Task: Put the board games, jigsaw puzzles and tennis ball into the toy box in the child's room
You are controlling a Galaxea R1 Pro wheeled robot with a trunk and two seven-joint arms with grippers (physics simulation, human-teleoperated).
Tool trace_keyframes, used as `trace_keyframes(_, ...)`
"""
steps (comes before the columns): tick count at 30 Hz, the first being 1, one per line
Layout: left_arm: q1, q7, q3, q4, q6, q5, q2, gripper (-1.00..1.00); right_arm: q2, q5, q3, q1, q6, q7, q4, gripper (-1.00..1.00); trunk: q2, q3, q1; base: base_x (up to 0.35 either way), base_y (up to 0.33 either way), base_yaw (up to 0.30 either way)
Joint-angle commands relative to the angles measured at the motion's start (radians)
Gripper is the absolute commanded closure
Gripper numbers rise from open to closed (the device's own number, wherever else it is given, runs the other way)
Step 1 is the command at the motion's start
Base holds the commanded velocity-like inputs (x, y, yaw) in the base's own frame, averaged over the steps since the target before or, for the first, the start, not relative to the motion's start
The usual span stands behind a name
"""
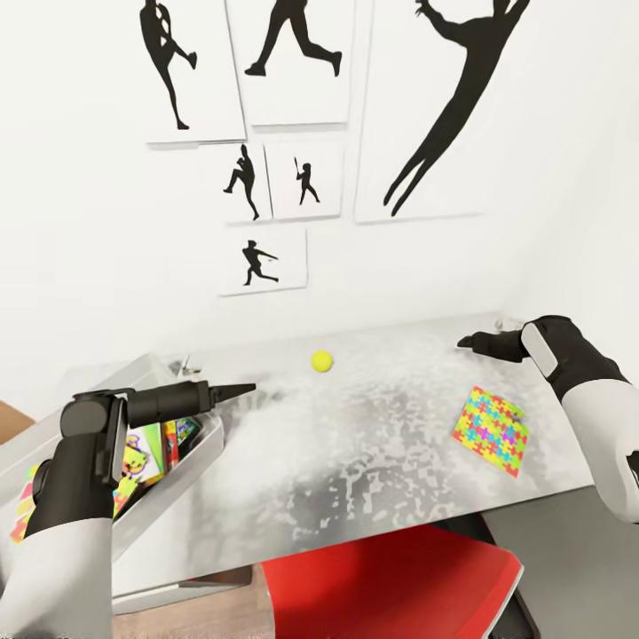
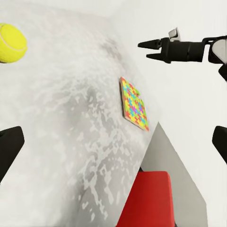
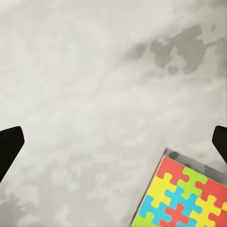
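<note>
Puzzle box and ball wait on the worktop

Worktop [image 1: 355, 444] carries two loose toys: one jigsaw puzzle [image 1: 491, 429] lying flat toward the robot's right, near the front edge, and the tennis ball [image 1: 321, 360] farther back, about midway along. The toy box [image 1: 211, 437] sits at the left end, with colourful game boxes [image 1: 146, 457] already inside it.

The right pincer [image 1: 465, 341] hangs above the back of the worktop, its fingers spread and holding nothing; in its own wrist view both fingertips [image 3: 9, 144] stand wide apart over bare surface. The puzzle lies nearer the robot than this pincer and a little to its right, one corner just entering that wrist view [image 3: 182, 196]. The box is squarish, turned so its edges run diagonally to the worktop's edge, so I judge a wrist turn would be needed to square the fingers to a side.

The left pincer [image 1: 244, 388] reaches out over the toy box's right rim, pointing along the worktop toward the right; its own wrist view shows it open and empty. The ball lies just beyond and behind its tip, so the left arm looks nearer the ball, the right arm nearer the puzzle.
</note>
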Motion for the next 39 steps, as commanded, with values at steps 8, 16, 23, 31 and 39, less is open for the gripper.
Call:
trace_keyframes(8,-0.034,-0.010,-0.004,-0.036,0.011,0.029,-0.003,-1.00,-0.002,0.007,0.006,0.000,0.000,0.004,0.003,-1.00,-0.002,-0.015,0.001,0.000,0.000,0.000)
trace_keyframes(16,-0.108,-0.012,-0.052,-0.044,0.012,0.091,-0.005,-1.00,-0.002,0.032,0.006,0.001,0.000,0.004,0.004,-1.00,-0.002,-0.028,0.001,0.000,0.000,0.000)
trace_keyframes(23,-0.154,-0.012,-0.156,-0.046,0.012,0.103,-0.008,-1.00,-0.002,0.038,0.006,0.002,-0.001,0.004,0.004,-1.00,-0.002,-0.039,0.001,0.000,0.000,0.000)
trace_keyframes(31,-0.184,-0.012,-0.225,-0.046,0.012,0.105,-0.011,-1.00,-0.003,0.039,0.006,0.003,-0.002,0.004,0.004,-1.00,-0.002,-0.053,0.001,0.000,0.000,0.000)
trace_keyframes(39,-0.189,-0.012,-0.238,-0.046,0.011,0.106,-0.011,-1.00,-0.013,0.039,0.006,0.004,-0.002,0.004,0.004,-1.00,-0.002,-0.066,0.001,0.000,0.000,0.000)
